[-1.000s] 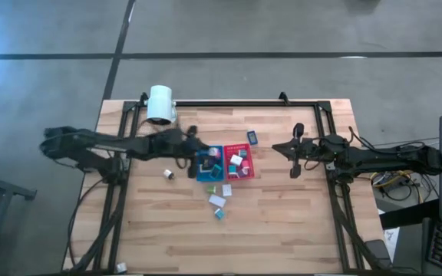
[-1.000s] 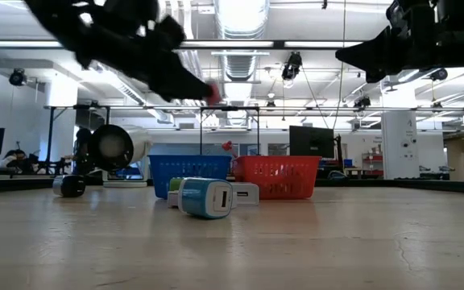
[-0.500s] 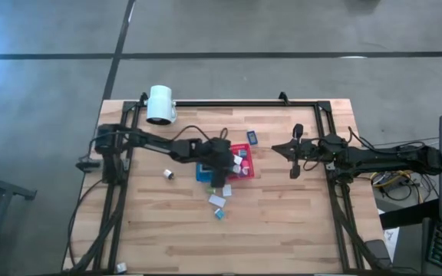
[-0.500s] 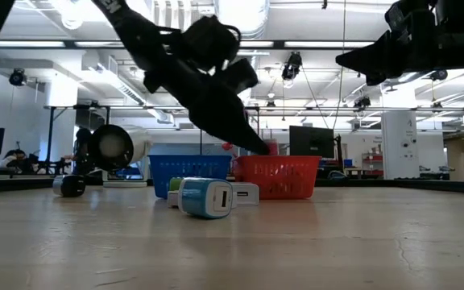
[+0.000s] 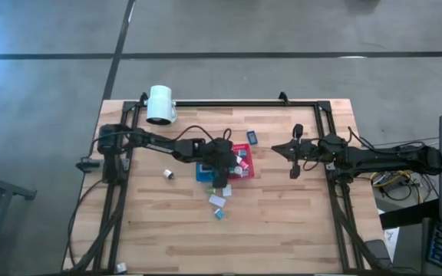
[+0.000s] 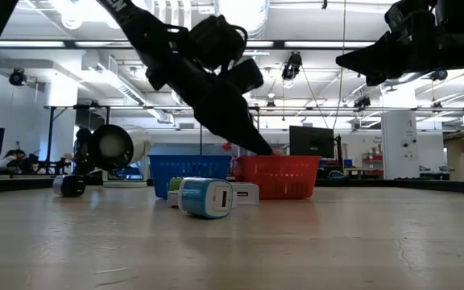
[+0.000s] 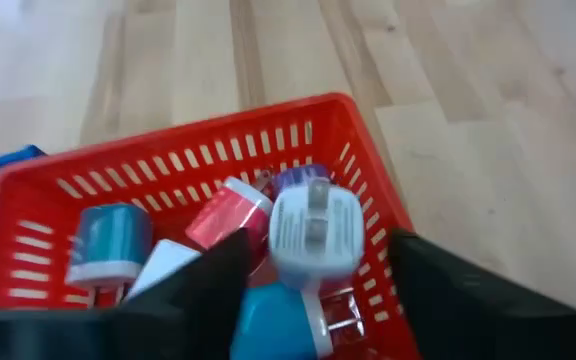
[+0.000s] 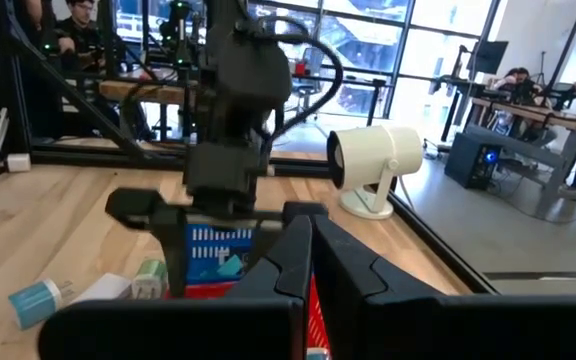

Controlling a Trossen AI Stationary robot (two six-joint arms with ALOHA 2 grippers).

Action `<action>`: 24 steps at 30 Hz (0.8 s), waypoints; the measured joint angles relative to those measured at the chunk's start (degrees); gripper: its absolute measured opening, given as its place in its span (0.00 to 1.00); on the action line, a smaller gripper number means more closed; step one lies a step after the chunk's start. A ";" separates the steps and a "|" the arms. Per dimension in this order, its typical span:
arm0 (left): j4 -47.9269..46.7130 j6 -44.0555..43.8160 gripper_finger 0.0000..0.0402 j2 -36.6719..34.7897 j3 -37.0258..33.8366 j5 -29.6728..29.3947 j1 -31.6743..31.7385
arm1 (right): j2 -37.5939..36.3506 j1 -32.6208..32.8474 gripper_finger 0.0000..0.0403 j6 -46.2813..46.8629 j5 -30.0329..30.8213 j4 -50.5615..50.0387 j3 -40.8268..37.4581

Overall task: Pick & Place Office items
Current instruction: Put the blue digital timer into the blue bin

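Above red tray point(image 7: 358, 150): left hand point(image 7: 313, 290), open.

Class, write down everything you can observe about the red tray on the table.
The red tray is a small rectangular basket that looks like plastic, its walls pierced by rows of upright slots. It sits flat near the middle of the wooden table, side by side with the blue tray. Inside lie several small office items: white, teal, pink and purple blocks, piled loosely. The left end effector hovers open directly above it, fingers either side of a white block. More items lie on the table in front of it.
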 joint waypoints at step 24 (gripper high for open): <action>5.53 1.85 0.61 -54.13 -32.02 -4.17 -0.37 | -0.13 0.00 0.02 0.01 -0.04 0.15 0.00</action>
